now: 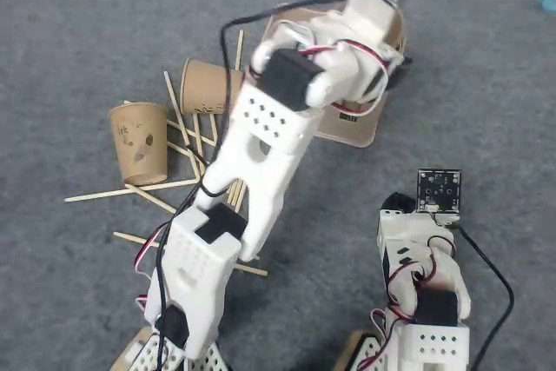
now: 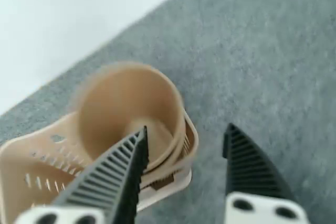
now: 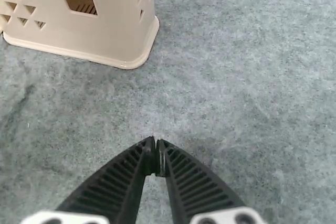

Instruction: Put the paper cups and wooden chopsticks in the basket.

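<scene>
My left gripper (image 2: 186, 129) hangs open over the beige basket (image 2: 31, 171), with nothing between its fingers. A brown paper cup (image 2: 126, 103) sits in the basket just below it, mouth towards the camera. In the high view the left arm (image 1: 261, 145) stretches across to the basket (image 1: 358, 132) at the back. Two more paper cups stay on the carpet at the left: one standing (image 1: 139, 141), one on its side (image 1: 207, 86). Wooden chopsticks (image 1: 122, 190) lie scattered around them. My right gripper (image 3: 155, 144) is shut and empty, low over bare carpet short of the basket (image 3: 105, 30).
Grey carpet covers the whole table. The right arm (image 1: 426, 284) stays folded at the front right. The left arm's body hides some of the chopsticks. A white wall runs along the far edge behind the basket.
</scene>
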You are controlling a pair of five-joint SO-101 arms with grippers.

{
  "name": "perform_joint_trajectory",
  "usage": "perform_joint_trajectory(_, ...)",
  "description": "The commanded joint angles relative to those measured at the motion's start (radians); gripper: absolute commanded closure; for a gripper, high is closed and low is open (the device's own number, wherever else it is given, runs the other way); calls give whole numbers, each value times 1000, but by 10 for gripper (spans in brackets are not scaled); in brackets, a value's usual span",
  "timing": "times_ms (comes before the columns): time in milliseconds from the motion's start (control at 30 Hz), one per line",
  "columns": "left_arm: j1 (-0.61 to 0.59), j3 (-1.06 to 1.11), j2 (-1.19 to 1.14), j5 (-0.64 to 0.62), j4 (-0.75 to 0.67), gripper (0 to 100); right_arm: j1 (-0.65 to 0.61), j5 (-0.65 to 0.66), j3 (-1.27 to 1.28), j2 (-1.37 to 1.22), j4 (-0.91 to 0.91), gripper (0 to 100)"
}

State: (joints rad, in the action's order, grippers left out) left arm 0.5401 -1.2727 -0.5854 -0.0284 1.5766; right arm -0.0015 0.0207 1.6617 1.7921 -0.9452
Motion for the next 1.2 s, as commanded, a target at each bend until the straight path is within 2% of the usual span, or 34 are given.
perform_joint_trajectory(0,-21,-168,17,-69,11,758,-7,15,21,8,28,990)
perform_joint_trajectory(100,-28,-237,11,-101,26,762,-7,15,21,8,28,991)
perform_joint_trajectory(233,-37,-252,8,-150,35,820,-7,15,21,8,28,991)
perform_joint_trajectory(400,-34,-260,-61,-147,23,998,-7,15,21,8,25,991)
perform_joint_trajectory(500,-38,-311,-152,-155,20,985,-7,15,21,8,22,991)
perform_joint_trajectory(600,-44,-420,-259,-235,18,986,-7,15,21,8,22,991)
perform_joint_trajectory(700,-44,-403,-295,-298,-26,987,-7,15,21,8,24,991)
perform_joint_trajectory(800,-40,-404,-304,-302,-23,987,-7,15,21,8,28,991)
perform_joint_trajectory(1167,3,-403,-239,-259,173,987,-7,17,21,8,42,991)
